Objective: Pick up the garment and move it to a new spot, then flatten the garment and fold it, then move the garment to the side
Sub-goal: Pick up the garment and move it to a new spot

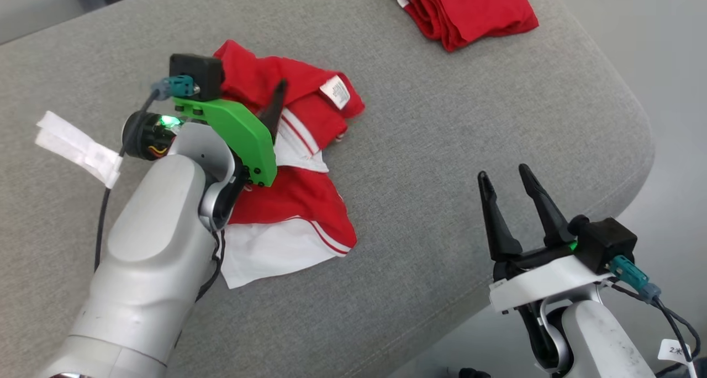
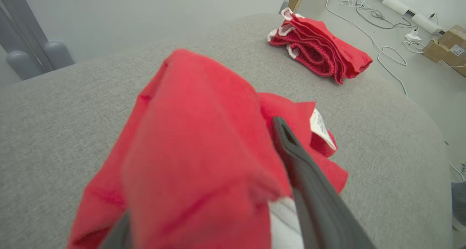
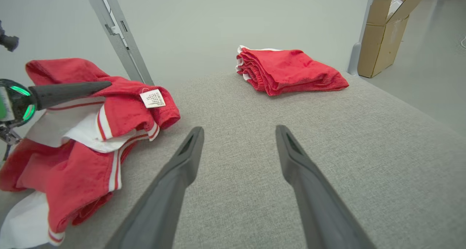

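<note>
The left pincer [image 1: 269, 113] hangs low over the garment [image 1: 293, 201], a crumpled red piece with white panels and red-striped trim that lies on the grey cushion [image 1: 442, 146]. In the left wrist view its fingers [image 2: 309, 190] stand apart. One dark finger runs up the right of that view and the other barely shows at the bottom left, with a mound of red cloth heaped between them and hiding that second tip. Whether the fabric touches the inner pads I cannot tell. A white care label [image 1: 337, 90] sits on the garment just beyond the visible fingertip. The white part of the garment spreads back under the pincer's wrist, toward the robot.

The right pincer [image 1: 504, 173] is spread wide and grips nothing – bare grey cushion shows between its two fingers in the right wrist view. The garment lies near it on its left side, not touching it.

A second, folded red garment [image 1: 469, 8] rests well ahead of both pincers, at the far edge of the cushion. A strip of white tape [image 1: 77, 146] is stuck to the cable beside the left forearm, on its outer side. A cardboard box [image 3: 386, 30] stands on the floor – far beyond the right pincer's tips and to their right.
</note>
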`<state>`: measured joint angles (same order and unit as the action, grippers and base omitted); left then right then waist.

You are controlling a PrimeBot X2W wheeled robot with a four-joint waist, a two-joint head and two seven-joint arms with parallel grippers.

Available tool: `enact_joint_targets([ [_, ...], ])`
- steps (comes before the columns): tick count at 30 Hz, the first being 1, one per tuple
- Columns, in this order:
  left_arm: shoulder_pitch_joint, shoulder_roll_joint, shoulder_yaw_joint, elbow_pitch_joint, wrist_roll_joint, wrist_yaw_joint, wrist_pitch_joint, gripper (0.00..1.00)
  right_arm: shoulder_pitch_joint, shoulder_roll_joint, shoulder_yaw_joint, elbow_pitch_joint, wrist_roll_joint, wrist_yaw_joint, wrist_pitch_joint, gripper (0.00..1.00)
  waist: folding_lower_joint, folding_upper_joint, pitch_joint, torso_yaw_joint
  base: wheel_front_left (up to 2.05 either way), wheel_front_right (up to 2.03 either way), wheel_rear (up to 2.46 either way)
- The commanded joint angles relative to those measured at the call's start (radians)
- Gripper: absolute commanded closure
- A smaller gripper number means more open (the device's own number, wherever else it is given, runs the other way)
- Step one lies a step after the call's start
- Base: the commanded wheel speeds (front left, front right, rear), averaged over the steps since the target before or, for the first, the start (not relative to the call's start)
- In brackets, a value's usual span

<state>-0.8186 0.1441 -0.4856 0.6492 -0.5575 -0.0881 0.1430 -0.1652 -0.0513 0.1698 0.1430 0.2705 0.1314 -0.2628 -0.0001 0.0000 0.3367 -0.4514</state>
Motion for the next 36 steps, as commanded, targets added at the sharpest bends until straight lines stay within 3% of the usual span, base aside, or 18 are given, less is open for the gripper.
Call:
enact_joint_targets([
  [1,-0.021,0.005,-0.008,0.023,0.017,-0.007,-0.028,0.00,0.010,0.001,-0.009,0.001,-0.009,-0.001,-0.003,0.00,0.0001,0.0000,0.011,-0.007,0.00,0.00,0.00],
  [7,-0.013,-0.004,-0.043,0.077,0.088,0.013,-0.212,0.00,0.028,0.000,-0.052,0.002,-0.051,-0.002,-0.003,0.00,0.0001,0.0000,-0.059,0.063,0.00,0.00,0.00],
  [12,0.083,-0.011,-0.045,0.033,0.069,0.018,-0.268,0.00,0.057,0.000,-0.097,-0.008,-0.086,-0.001,-0.003,0.00,0.0001,0.0000,-0.127,0.145,0.00,0.00,0.00],
  [24,0.475,0.056,-0.004,-0.259,0.081,0.151,-0.399,0.00,0.137,0.000,-0.222,-0.032,-0.171,-0.002,-0.003,0.00,0.0001,0.0000,-0.237,0.354,0.00,0.00,0.00],
  [30,0.669,0.057,0.079,-0.397,0.140,0.203,-0.408,0.00,0.175,-0.001,-0.254,-0.036,-0.192,-0.002,-0.003,0.00,0.0001,0.0000,-0.275,0.420,0.00,0.00,0.00],
  [36,0.846,0.017,0.214,-0.515,0.231,0.177,-0.408,0.00,0.217,0.000,-0.270,-0.026,-0.204,-0.002,-0.003,0.00,0.0001,0.0000,-0.309,0.465,0.00,0.00,0.00],
])
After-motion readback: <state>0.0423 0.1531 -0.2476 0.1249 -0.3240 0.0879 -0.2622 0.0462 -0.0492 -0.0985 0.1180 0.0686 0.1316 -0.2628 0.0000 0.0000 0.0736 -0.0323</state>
